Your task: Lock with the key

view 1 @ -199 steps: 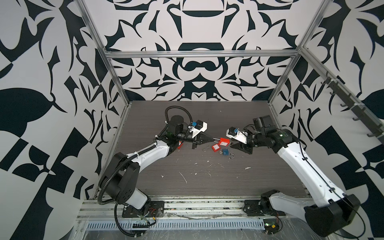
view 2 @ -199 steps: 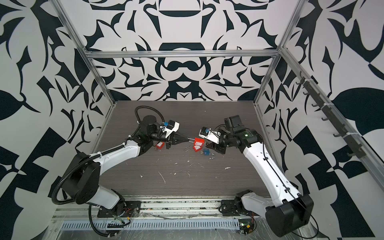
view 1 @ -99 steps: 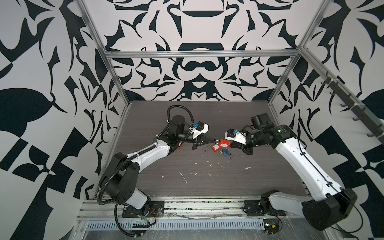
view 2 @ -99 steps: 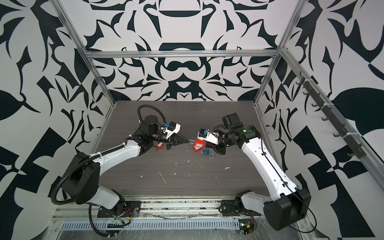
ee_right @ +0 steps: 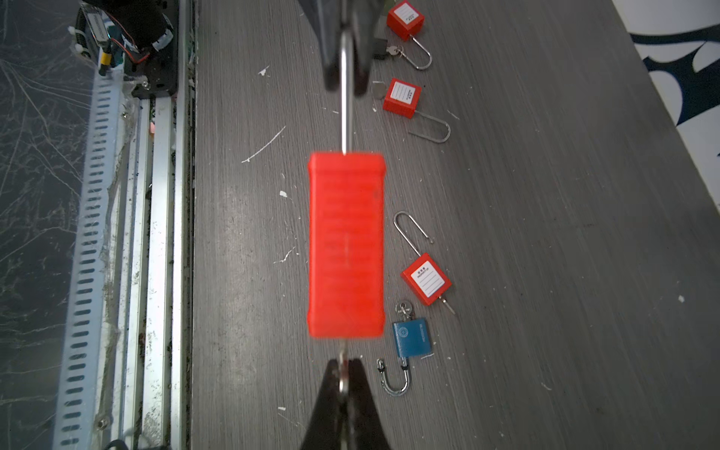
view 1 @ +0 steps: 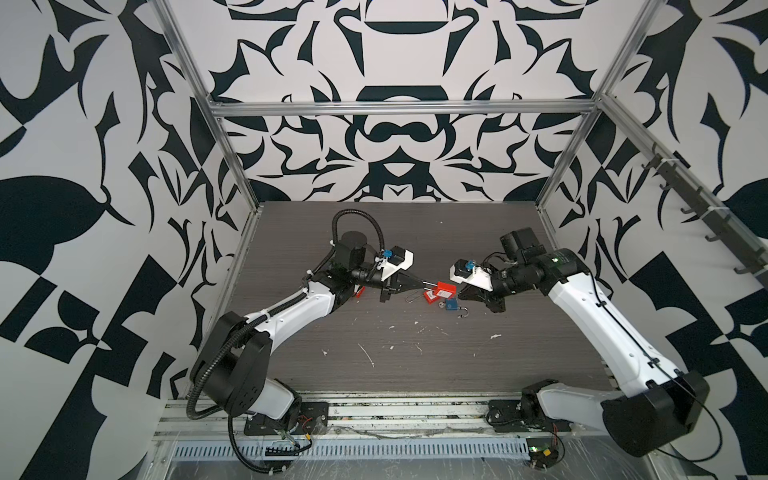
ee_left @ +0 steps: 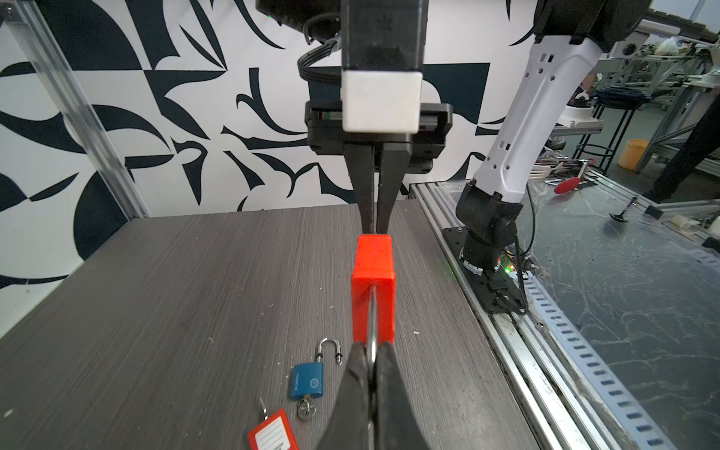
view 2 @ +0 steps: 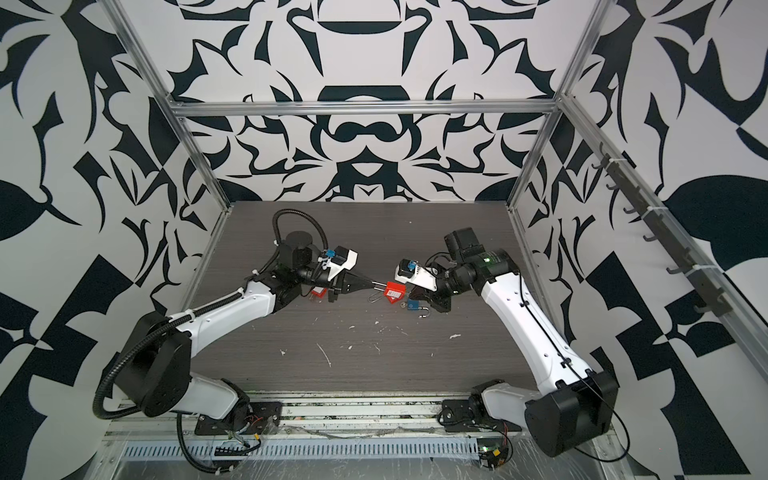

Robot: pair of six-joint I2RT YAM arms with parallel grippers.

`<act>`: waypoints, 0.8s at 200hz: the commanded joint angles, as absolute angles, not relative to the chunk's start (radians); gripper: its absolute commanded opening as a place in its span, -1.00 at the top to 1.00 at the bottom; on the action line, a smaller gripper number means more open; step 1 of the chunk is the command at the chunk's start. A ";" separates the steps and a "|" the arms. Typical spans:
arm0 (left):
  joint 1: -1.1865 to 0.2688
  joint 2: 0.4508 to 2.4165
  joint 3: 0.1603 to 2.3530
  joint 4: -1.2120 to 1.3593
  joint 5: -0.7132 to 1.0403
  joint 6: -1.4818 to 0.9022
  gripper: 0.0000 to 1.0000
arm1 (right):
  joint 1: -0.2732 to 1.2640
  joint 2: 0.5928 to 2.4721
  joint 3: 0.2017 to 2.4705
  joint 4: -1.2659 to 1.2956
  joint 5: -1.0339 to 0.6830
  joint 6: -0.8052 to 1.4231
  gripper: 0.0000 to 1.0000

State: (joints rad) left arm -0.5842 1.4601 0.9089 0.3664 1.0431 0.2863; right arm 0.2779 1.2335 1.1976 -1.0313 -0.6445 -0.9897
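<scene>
Grey tabletop [view 1: 415, 374], blue padlock [ee_right: 412, 337] nearby — left fingers [ee_left: 354, 389] clamp red padlock's [ee_left: 373, 280] shackle [ee_right: 344, 117], right fingers [ee_right: 327, 401] pinch its key [ee_right: 343, 383].

The red padlock [ee_right: 346, 245] has a moulded plastic body, faintly ribbed, with a soft satin sheen. Its shackle [ee_right: 344, 117] is smooth polished metal, and the key [ee_right: 343, 380] at its base is bare bright metal. Beneath it the table [ee_right: 545, 233] is matt dark-grey wood-grain laminate, flecked with white scuffs. Just beside it the blue padlock [ee_right: 412, 337] looks like painted metal, lightly glossy, and the labelled red padlock [ee_right: 426, 278] carries a white paper sticker.
</scene>
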 commanded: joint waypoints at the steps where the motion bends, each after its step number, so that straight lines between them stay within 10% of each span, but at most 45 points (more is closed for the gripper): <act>1: -0.556 1.409 0.881 0.348 1.037 0.320 1.00 | 0.255 1.226 1.175 -1.112 -0.663 -1.019 1.00; 62: -0.528 1.385 0.907 0.134 1.032 0.424 1.00 | 0.215 1.236 1.147 -1.087 -0.625 -0.983 1.00; 160: -0.529 1.490 1.109 -0.584 0.910 0.730 1.00 | 0.300 1.018 0.991 -0.761 -0.523 -0.335 1.00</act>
